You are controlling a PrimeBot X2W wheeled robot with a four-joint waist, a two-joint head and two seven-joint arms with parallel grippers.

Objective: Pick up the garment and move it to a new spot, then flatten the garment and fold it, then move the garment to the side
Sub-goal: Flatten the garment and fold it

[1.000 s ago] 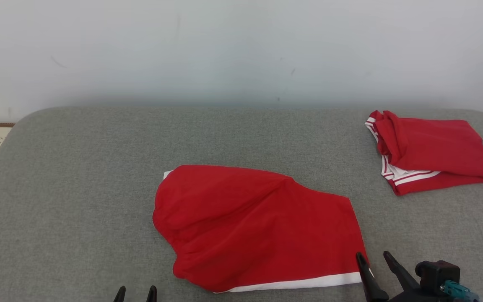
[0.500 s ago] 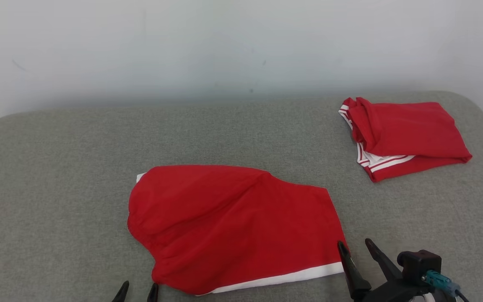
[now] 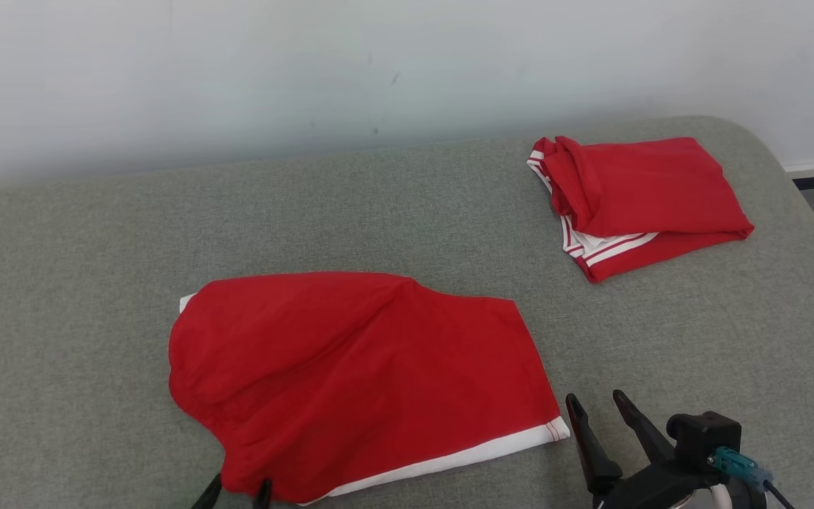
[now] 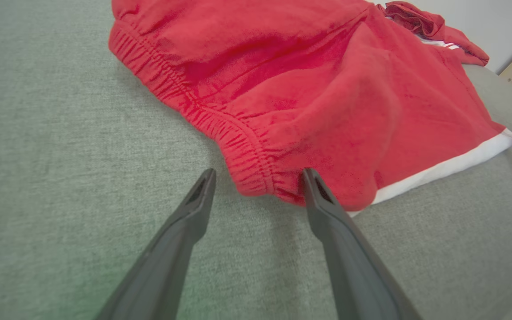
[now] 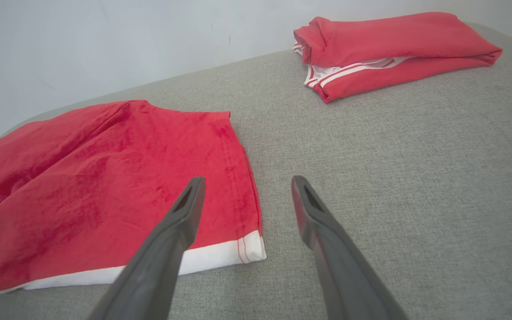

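The garment, red shorts with a white hem band, lies folded on the grey surface. My left gripper is open at its near-left corner; in the left wrist view the elastic waistband sits just ahead of the left gripper, and one fingertip touches the cloth. My right gripper is open just right of the hem corner. In the right wrist view the right gripper hovers over the garment's right edge, and nothing is held.
A second folded red garment with white stripes lies at the far right of the surface, also seen in the right wrist view. A pale wall stands behind. The surface's rounded right edge drops to the floor.
The head camera has turned right, shifting the whole picture left. My left fingertips now overlap the garment's near-left corner. The right gripper has stayed open beside the hem corner.
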